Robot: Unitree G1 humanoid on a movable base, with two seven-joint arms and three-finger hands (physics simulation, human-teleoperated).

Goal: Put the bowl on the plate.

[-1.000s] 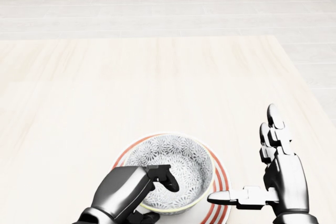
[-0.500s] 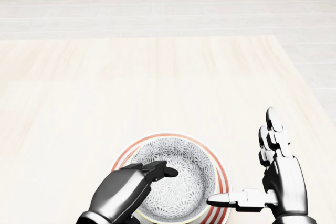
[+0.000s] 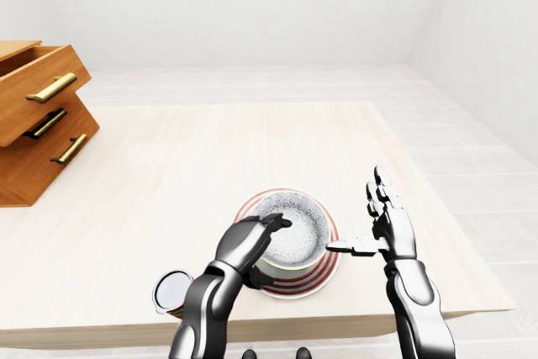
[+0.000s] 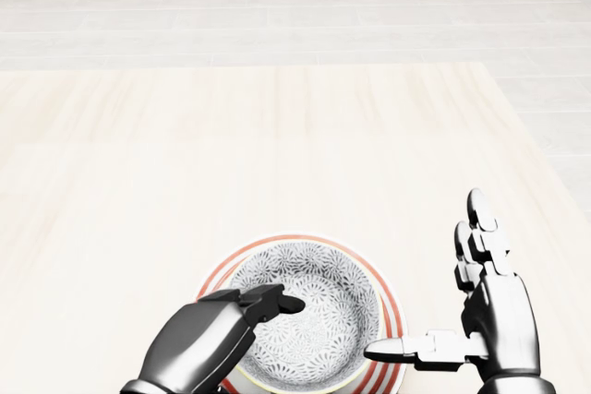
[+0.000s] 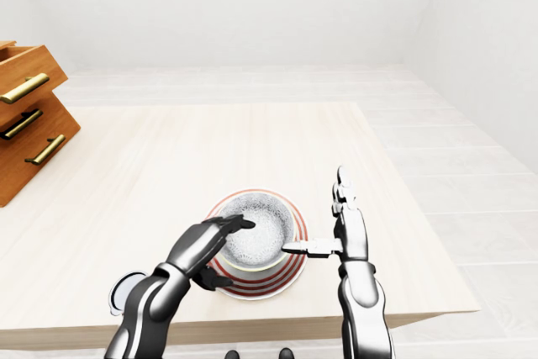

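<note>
Grey floral-patterned ceramic bowl sits on red-striped white plate; L hand fingers loosely curled over near-left rim, R hand splayed wide

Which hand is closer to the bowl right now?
Left. The left hand reaches over the bowl at its lower-left rim in the head view, fingers above the inside. The right hand stands open to the bowl's right, only its thumb pointing toward the plate.
</note>
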